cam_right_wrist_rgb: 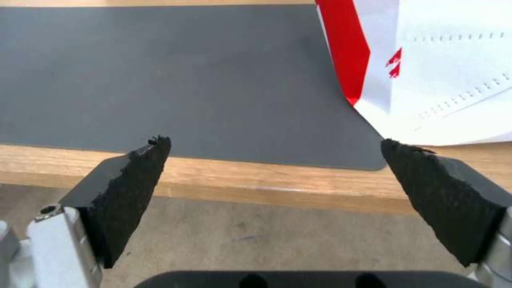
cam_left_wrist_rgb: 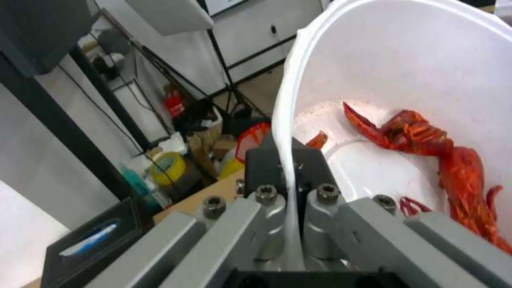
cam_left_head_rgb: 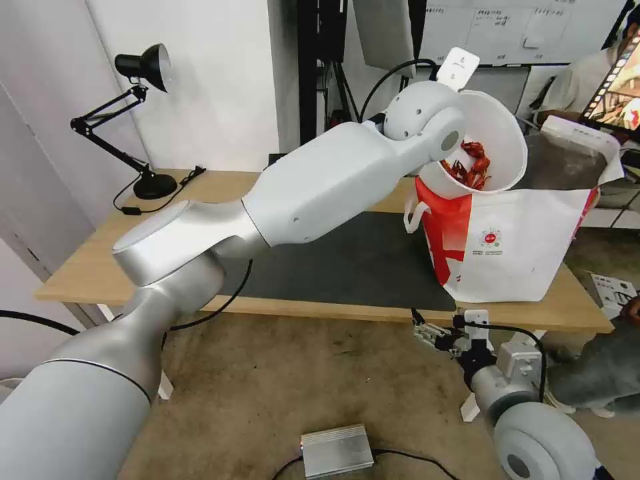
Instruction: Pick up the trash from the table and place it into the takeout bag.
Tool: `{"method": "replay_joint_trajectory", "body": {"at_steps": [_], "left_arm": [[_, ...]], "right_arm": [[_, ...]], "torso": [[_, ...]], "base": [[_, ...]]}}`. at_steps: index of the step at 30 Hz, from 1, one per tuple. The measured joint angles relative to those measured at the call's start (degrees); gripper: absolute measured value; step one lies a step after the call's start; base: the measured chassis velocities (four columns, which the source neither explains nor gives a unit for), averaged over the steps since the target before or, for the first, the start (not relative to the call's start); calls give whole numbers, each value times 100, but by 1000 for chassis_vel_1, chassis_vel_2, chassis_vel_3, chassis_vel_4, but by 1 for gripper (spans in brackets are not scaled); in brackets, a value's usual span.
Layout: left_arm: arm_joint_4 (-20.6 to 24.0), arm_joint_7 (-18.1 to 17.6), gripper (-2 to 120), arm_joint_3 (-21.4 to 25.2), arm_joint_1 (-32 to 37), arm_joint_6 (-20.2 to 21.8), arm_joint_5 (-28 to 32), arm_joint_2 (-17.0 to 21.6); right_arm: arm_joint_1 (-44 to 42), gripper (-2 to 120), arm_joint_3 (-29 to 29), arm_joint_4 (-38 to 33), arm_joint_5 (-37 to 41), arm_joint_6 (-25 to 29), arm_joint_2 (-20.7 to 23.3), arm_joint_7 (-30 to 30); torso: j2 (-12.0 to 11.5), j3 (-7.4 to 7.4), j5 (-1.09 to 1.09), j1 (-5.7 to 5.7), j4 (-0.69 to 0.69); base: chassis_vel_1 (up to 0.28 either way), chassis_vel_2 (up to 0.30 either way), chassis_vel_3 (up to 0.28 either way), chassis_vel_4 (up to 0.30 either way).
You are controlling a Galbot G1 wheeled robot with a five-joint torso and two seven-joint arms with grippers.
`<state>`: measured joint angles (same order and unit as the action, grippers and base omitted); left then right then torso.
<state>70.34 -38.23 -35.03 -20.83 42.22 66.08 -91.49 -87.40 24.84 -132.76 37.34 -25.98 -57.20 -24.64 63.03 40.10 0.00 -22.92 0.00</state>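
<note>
While our right gripper point(cam_right_wrist_rgb: 275, 176) waits spread wide just off the table point(cam_left_head_rgb: 80, 267) edge, our left gripper point(cam_left_wrist_rgb: 288, 188) pinches the rim of the white bowl point(cam_left_head_rgb: 497, 133), tipped above the takeout bag point(cam_left_head_rgb: 527, 247). We should lower it squarely into the mouth before letting go, lest shells point(cam_left_wrist_rgb: 443, 156) spill.

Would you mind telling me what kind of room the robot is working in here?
Probably a lab or office workspace rather than a home: a long wooden table with a black desk lamp, a whiteboard on the back wall, and shelves cluttered with tape and supplies.
</note>
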Motion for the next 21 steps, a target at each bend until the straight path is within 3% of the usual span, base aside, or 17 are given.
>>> {"method": "replay_joint_trajectory", "body": {"at_steps": [21], "left_arm": [[84, 249, 0, -148, 52, -7, -188, 7]], "right_arm": [[1, 100, 0, 0, 0, 0, 0, 0]], "torso": [[0, 0, 0, 0, 0]], "base": [[0, 0, 0, 0]]}}
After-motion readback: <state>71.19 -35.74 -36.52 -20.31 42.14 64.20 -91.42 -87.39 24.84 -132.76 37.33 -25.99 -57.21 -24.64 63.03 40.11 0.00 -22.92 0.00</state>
